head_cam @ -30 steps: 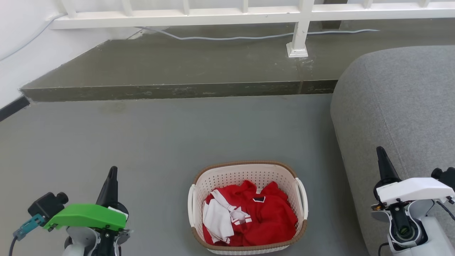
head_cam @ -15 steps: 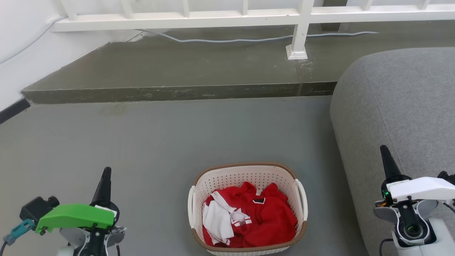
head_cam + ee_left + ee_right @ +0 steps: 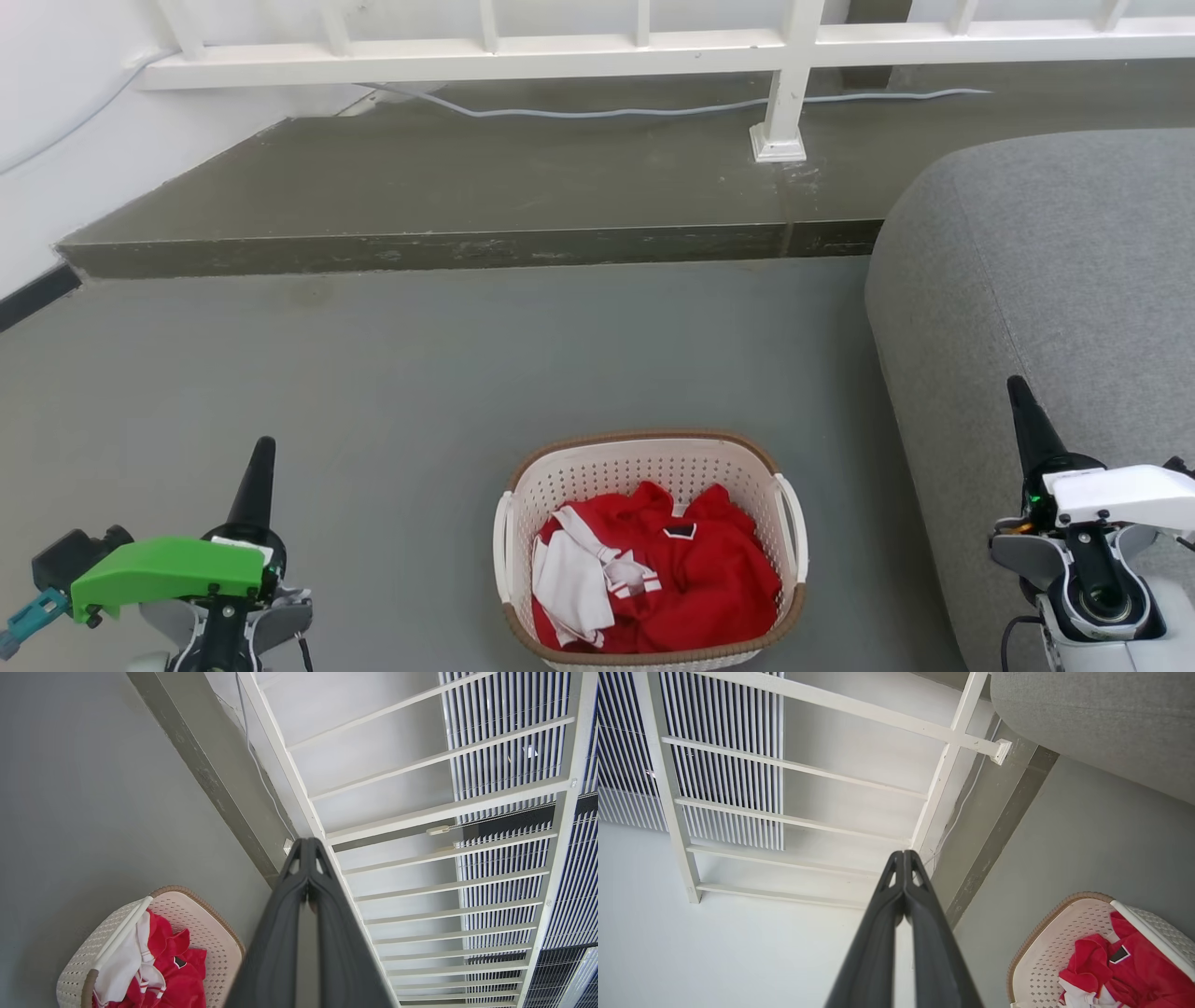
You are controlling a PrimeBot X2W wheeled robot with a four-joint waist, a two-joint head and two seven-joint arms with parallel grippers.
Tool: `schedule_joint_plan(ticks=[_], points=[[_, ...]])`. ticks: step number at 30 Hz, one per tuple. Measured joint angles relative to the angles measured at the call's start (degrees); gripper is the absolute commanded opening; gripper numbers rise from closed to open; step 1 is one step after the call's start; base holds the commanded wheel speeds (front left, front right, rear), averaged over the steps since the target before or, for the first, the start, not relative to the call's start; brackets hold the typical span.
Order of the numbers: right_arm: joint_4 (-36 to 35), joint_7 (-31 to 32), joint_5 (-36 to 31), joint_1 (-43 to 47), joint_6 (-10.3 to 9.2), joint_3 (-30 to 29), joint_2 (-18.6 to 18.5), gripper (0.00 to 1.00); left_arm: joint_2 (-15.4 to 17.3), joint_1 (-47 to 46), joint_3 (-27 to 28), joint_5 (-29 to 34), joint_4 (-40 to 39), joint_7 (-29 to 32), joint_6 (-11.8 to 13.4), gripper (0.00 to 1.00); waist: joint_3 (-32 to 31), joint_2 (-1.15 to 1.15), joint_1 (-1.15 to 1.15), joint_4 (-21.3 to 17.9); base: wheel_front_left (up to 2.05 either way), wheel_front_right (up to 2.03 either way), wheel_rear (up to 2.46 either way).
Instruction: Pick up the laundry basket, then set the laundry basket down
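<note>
The laundry basket [image 3: 644, 464] sits on the grey floor [image 3: 448, 373], between the two grippers and touched by neither, with a grey sofa [image 3: 1046, 280] near its right side. Red and white clothes [image 3: 695, 583] lie inside. A small dark tag [image 3: 680, 530] on them is too small to read. The left gripper [image 3: 264, 448] and right gripper [image 3: 1017, 392] each have their fingers pressed together, holding nothing. Both wrist views cut the basket off at the bottom edge.

A grey sofa [image 3: 1046, 280] stands near white railing [image 3: 560, 63].
</note>
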Motion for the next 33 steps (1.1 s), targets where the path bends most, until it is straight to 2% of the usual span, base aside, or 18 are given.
schedule_joint_plan(ticks=[25, 33], points=[[-1.25, 4.39, 17.07, 0.0, 0.34, -3.02, 0.8, 0.0, -0.11, 0.0, 3.99, -15.16, -0.36, 4.49, -0.13, 0.0, -0.81, 0.0, 0.0, -0.1, 0.0, 0.0, 0.0], [-1.42, 4.42, 17.36, 0.0, 0.58, -3.09, 0.81, 0.0, -0.13, 0.0, 4.08, -15.19, -0.42, 4.71, -0.13, 0.0, -0.81, 0.0, 0.0, -0.1, 0.0, 0.0, 0.0]])
